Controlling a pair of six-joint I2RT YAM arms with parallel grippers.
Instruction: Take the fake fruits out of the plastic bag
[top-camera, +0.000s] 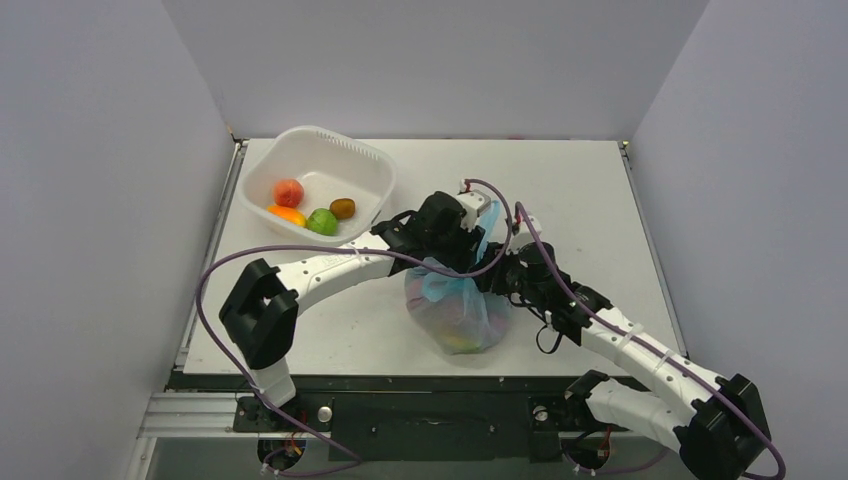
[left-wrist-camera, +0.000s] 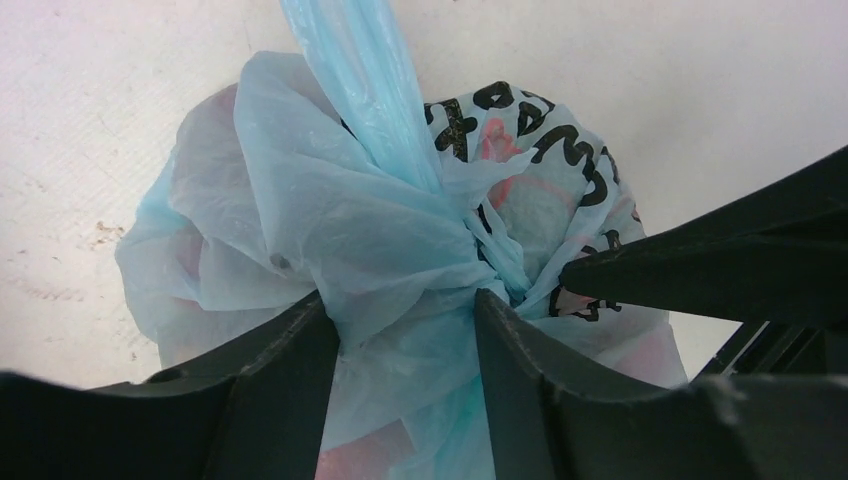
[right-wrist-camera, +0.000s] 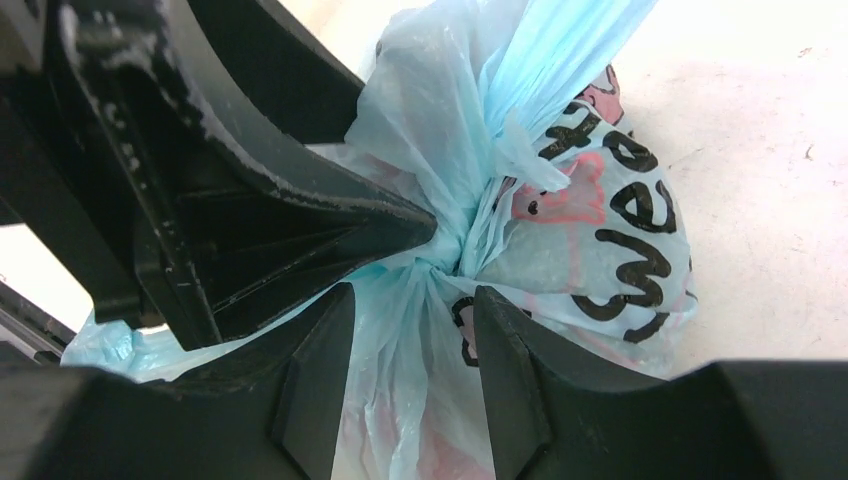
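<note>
Both arms are at it: the left gripper (left-wrist-camera: 405, 310) and right gripper (right-wrist-camera: 415, 300) straddle the knotted neck of the plastic bag (top-camera: 460, 315) on the table (top-camera: 600, 200), jaws half-closed around bunched film. I can't tell if either truly pinches. The film's thin, floppy and slippery and the fake fruits (top-camera: 458, 340) inside seem light, so I'd grab right by the knot (left-wrist-camera: 490, 265).

One plastic bag (top-camera: 458, 312) sits at 6 o'clock on the one counter (top-camera: 600, 200). One white tub (top-camera: 372, 170) at 10 o'clock holds four pieces: one red toy fruit (top-camera: 288, 192), one orange toy fruit (top-camera: 287, 214), one lime-green piece (top-camera: 322, 221) and one brown oval piece (top-camera: 342, 208). There are two claws: the left claw (left-wrist-camera: 405, 330) and the right claw (right-wrist-camera: 412, 340).
</note>
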